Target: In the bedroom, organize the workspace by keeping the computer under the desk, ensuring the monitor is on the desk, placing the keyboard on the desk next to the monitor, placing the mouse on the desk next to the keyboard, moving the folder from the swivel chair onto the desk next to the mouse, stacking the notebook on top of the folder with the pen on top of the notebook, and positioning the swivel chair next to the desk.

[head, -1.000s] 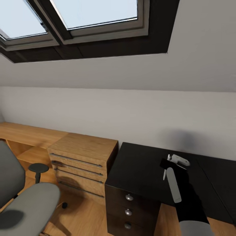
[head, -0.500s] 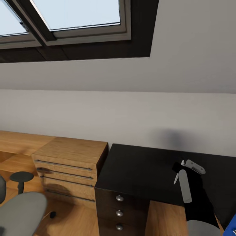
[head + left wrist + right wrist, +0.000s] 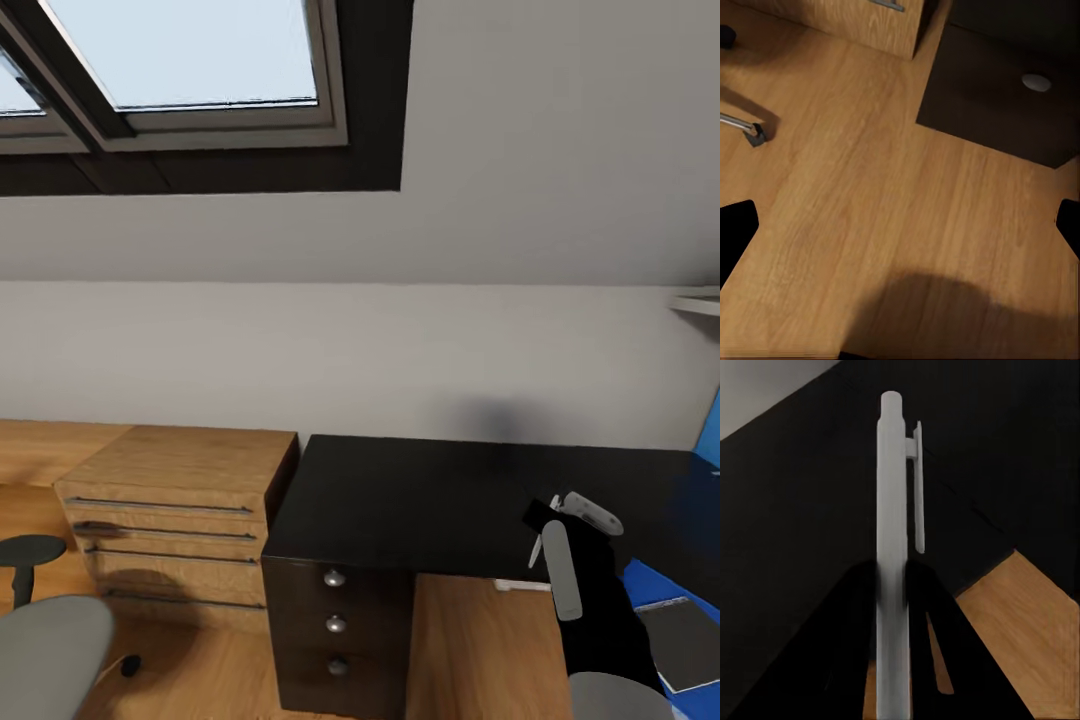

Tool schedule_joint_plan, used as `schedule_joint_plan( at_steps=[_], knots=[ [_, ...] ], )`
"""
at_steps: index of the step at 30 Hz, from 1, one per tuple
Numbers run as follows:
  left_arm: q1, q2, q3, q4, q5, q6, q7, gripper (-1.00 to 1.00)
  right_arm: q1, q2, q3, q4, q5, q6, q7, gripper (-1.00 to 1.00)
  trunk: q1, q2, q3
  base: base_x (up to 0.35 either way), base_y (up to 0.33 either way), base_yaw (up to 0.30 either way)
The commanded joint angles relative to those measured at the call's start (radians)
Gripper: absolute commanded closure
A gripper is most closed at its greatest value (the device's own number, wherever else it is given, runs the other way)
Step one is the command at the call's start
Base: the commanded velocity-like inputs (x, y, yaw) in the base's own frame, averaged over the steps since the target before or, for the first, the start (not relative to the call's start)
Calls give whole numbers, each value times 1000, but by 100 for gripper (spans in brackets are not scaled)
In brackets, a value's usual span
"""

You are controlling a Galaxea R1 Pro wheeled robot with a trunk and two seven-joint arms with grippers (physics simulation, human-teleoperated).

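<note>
My right gripper hovers over the front part of the black desk, shut on a pale grey pen. In the right wrist view the pen runs up between the dark fingers, clip outward, above the desk top. At the desk's right end lies the blue folder with a grey notebook on it. The grey seat of the swivel chair is at the lower left. My left gripper hangs open over the wooden floor, nothing between its fingers.
A light wooden drawer cabinet stands left of the desk's black drawer unit, which the left wrist view also catches with a chair caster. A skylight sits in the sloped ceiling. Another blue thing stands at the right edge.
The head camera has panned right: cabinet and chair slid left in the picture, and the folder with the notebook came into view. The right gripper still holds the pen.
</note>
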Motion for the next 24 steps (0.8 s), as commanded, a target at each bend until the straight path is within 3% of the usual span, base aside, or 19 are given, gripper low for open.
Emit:
schedule_joint_plan(
  at_steps=[1,7,24],
  knots=[
    [0,-1,6,-1,-2,-1,-9,-100,-1,1,-1,-1,-13,0,-6,100,0,-1,0,-331,0,-232],
    [0,-2,6,-1,-3,-2,-9,-100,-1,1,0,1,-13,0,-6,100,0,-1,7,-291,0,-232],
    [0,-3,6,-1,-2,-4,-9,-100,-1,-11,-4,3,-13,-1,-6,100,0,-1,26,-12,0,-232]
  ],
)
